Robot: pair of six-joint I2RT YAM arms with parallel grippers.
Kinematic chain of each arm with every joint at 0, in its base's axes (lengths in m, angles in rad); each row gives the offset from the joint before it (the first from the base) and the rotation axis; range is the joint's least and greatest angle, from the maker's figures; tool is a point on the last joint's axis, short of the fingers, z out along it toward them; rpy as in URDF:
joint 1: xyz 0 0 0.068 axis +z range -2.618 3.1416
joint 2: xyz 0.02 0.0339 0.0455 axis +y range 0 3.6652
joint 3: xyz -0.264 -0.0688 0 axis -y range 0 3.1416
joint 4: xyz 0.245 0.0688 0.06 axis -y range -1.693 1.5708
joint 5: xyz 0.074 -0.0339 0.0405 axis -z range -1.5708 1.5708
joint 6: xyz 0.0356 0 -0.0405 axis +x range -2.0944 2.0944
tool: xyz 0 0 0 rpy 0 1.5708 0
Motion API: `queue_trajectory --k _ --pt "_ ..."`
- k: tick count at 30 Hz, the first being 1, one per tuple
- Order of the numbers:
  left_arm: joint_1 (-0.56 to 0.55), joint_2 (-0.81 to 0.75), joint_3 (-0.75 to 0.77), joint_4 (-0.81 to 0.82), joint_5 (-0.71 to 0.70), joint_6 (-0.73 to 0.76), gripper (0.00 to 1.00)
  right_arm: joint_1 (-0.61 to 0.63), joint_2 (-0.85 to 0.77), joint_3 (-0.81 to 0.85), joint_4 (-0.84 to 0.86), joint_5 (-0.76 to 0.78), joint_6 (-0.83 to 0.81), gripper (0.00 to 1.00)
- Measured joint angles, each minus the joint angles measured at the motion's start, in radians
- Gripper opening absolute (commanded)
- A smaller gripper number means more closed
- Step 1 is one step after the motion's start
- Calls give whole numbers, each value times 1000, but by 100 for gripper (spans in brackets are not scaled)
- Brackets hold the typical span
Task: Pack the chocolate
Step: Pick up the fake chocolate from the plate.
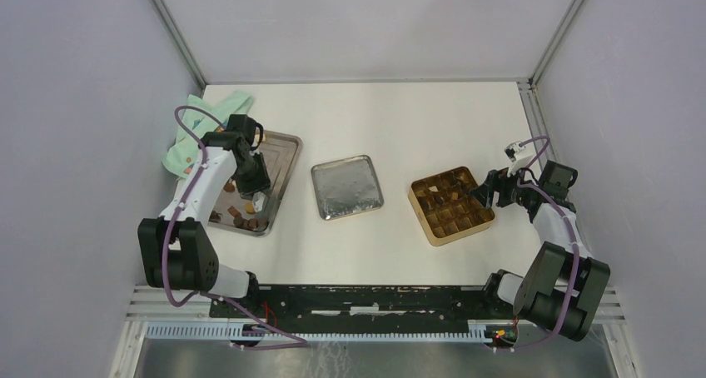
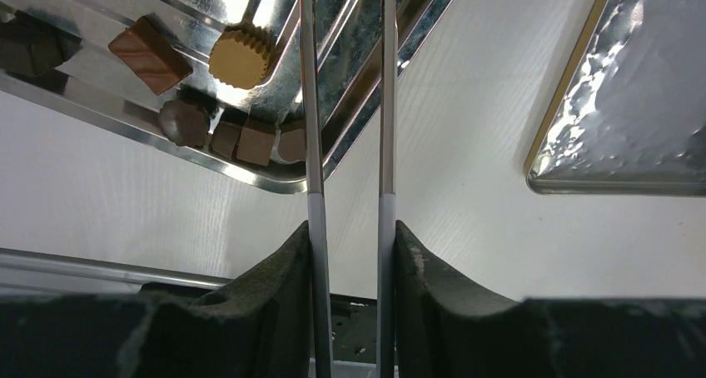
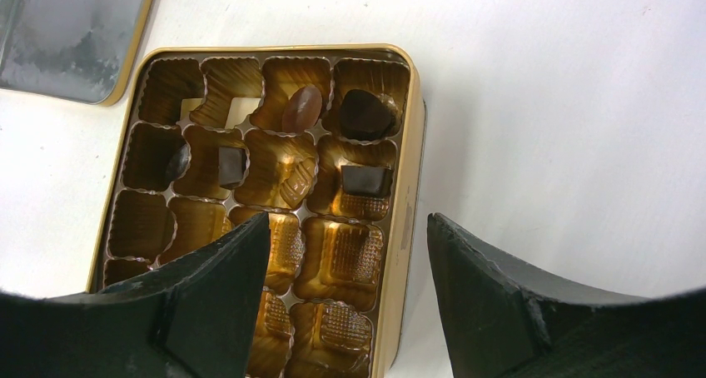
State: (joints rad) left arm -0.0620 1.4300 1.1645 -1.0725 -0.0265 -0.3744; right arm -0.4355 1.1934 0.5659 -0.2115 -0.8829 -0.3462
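Note:
Loose chocolate (image 1: 241,220) lies at the near end of a steel tray (image 1: 283,145) on the left. My left gripper (image 1: 254,182) hangs over that tray, shut on long metal tweezers (image 2: 312,145). In the left wrist view a tan round piece (image 2: 241,57), a mid-brown block (image 2: 150,55) and darker chunks (image 2: 256,141) lie left of the tweezers, whose tips run out of frame. On the right, the gold tin (image 1: 433,232) holds a few dark pieces (image 3: 365,114) in its far compartments. My right gripper (image 3: 348,228) stands open across the tin's right rim (image 3: 408,186).
The tin's silver lid (image 1: 347,186) lies flat between tray and tin. A pale green cloth (image 1: 196,132) is bunched at the tray's far left, against the left wall. Walls close in on both sides and the back.

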Motion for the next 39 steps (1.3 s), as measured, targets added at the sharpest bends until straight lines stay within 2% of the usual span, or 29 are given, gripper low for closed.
queue_trajectory --k 7,20,31,35,36,39 --pt "0 21 11 -19 -1 1 34 0 1 0 0 0 0 75" --pt "0 34 22 -29 -1 2 42 0 6 0 0 0 0 75" --pt "0 49 32 -28 -10 2 44 0 6 0 -1 0 -2 75" --pt "0 49 32 -28 -17 2 41 0 7 0 -1 0 -3 75" --pt "0 49 32 -28 -17 2 38 0 8 0 -1 0 -4 75" --pt "0 50 32 -26 -17 2 19 0 13 0 -1 0 -4 75"
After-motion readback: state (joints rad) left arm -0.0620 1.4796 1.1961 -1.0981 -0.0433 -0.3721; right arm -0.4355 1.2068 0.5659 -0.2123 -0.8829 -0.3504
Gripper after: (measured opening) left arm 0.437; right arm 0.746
